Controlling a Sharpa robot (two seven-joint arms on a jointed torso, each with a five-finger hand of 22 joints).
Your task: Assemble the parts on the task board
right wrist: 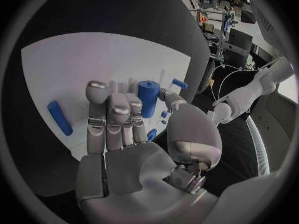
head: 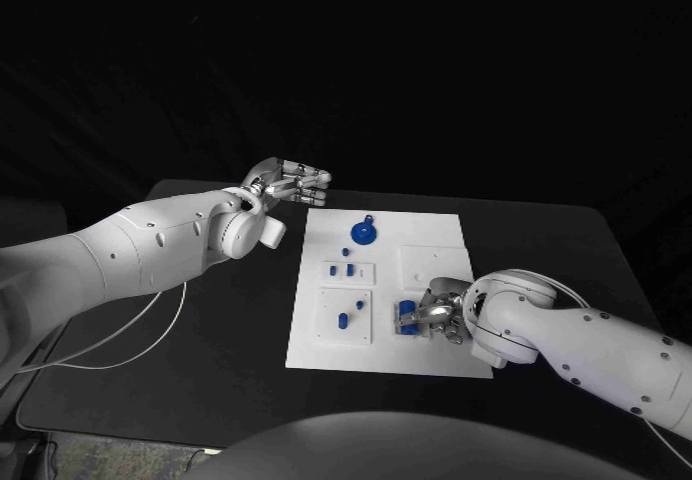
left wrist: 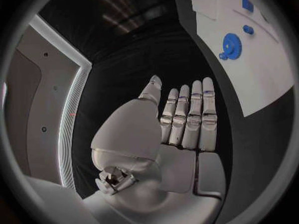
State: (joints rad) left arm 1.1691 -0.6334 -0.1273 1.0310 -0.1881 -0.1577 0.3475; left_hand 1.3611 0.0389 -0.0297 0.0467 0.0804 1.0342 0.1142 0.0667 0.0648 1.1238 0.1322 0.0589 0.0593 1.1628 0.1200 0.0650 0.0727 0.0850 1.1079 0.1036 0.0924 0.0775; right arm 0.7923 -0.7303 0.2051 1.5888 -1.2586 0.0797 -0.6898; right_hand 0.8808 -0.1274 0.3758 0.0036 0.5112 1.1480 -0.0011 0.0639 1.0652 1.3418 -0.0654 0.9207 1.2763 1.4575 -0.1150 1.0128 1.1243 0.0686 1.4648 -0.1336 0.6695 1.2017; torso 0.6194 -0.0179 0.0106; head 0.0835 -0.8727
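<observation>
Blue cylinder (right wrist: 147, 97) lies on its side on the white task board (head: 433, 360), just past my right hand (head: 437, 316). My fingers (right wrist: 112, 119) curl around it, thumb alongside. My left hand (head: 289, 184) waits far off, flat, fingers together, holding nothing.

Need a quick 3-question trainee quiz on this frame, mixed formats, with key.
1. True or false: the left hand holds a blue part.
2. Which hand is over the task board? A) left B) right C) both
3. Fill in: the blue gear lies at the board's ___ end, seen from the robot.

Key: 1 false, it holds nothing; 2 B; 3 far.
</observation>
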